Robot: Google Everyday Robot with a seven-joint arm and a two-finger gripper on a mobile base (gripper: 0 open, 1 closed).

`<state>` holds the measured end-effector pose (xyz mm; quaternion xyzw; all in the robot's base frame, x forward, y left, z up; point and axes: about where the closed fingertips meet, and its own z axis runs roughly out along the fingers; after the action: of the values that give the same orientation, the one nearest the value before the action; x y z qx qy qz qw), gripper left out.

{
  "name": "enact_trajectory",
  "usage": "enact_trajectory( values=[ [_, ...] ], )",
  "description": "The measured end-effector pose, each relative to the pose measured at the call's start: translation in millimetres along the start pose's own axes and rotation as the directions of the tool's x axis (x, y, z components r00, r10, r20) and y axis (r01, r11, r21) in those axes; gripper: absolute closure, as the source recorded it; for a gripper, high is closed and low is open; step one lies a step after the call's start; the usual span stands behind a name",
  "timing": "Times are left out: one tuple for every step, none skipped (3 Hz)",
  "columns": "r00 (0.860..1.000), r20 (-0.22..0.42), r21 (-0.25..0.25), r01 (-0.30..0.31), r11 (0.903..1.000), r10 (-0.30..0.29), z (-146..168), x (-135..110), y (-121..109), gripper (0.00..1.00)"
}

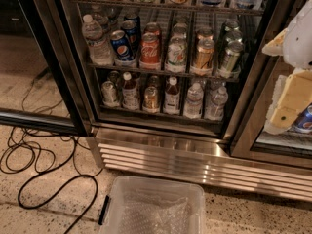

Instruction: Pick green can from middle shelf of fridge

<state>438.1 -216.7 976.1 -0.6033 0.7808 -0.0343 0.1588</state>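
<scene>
**benchrat:** Big stuff first. The fridge [195, 162] fills most of your view, and the compartment you care about looks open to me, with no glass between you and the stock. What I'm calling the table [163, 71] is the middle wire rack. It runs the full width of that compartment and it's packed with bottles and cans.

**wirejockey:** OK, and where's the end effector in all that?

**benchrat:** The end effector [291, 89] hangs at the right side of the view, out in front of the fridge and past the table's right edge, roughly over the door post. I honestly can't tell whether it's set wide or narrow.

**wirejockey:** And the target?

**benchrat:** The green can [229, 57] stands at the table's front right corner, right up at the front edge. It's just beside the gold-tan can [204, 55] on its left, and more cans queue behind it toward the back edge. Don't mix it up with the whitish can [176, 56], which sits one further along toward the middle.

**wirejockey:** So which way do you go?

**benchrat:** From your end effector the can lies to the left and deeper in. Its long axis is vertical, so I'd come in level across the front edge and take it from the side. There's only the one arm, so no choice there. My guess is the tight spot will be the fridge wall at the table's right edge and the gold-tan neighbour on the other side.
</scene>
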Motion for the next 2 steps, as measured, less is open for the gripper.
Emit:
enact_trajectory(
  values=[
    [1.0,0.0,0.0,0.0,1.0,0.0,0.1,0.0,0.0,0.0],
    [0.997,0.023,-0.007,-0.07,0.9975,0.07,37.4,-8.0,-0.8,0.0]
  ],
)
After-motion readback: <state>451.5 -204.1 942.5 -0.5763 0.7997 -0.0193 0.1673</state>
